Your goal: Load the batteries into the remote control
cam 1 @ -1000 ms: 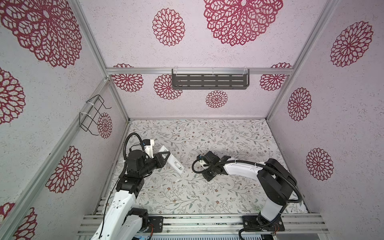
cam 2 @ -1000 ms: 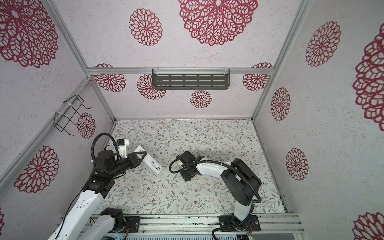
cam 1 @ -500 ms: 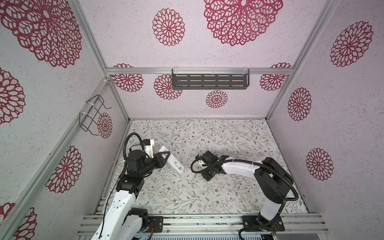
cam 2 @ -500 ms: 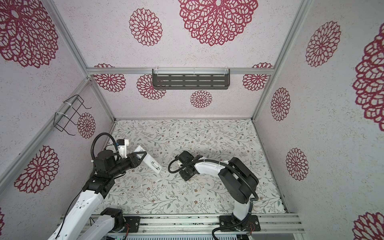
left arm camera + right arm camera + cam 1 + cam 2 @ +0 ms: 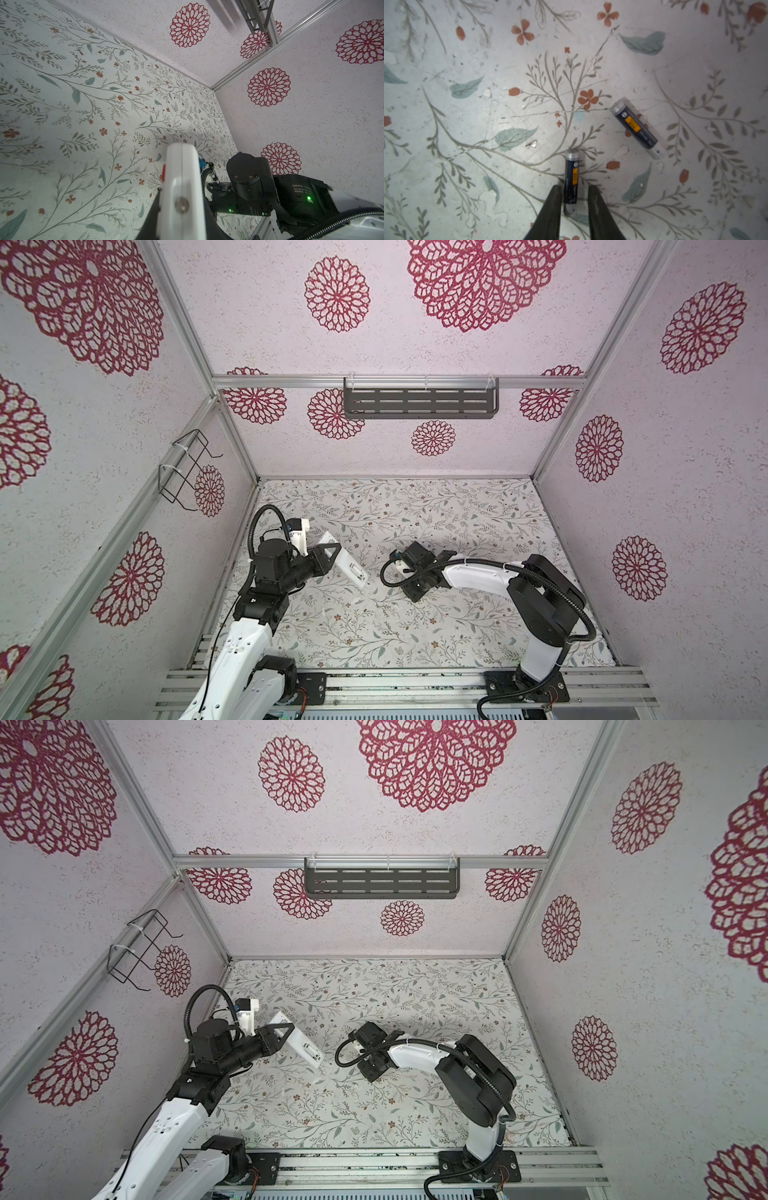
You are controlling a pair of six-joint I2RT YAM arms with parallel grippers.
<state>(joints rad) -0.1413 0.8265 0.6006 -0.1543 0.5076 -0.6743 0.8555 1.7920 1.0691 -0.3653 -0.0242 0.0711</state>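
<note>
Remote up off table, tilted, clamped nearer its far end btwn closed jaws of L gripper, left side in both top views; longer free end pointing toward table centre. In L wrist view, seen edge-on, red button on one face. One battery flat on table, lengthwise btwn jaws of R gripper; jaws apart, one each side, thin gap showing, not clamped. Second battery also flat, diagonal, near the first but not touching, outside the jaws. R gripper low over mid-table, pointing down, apart from remote's free end.
</note>
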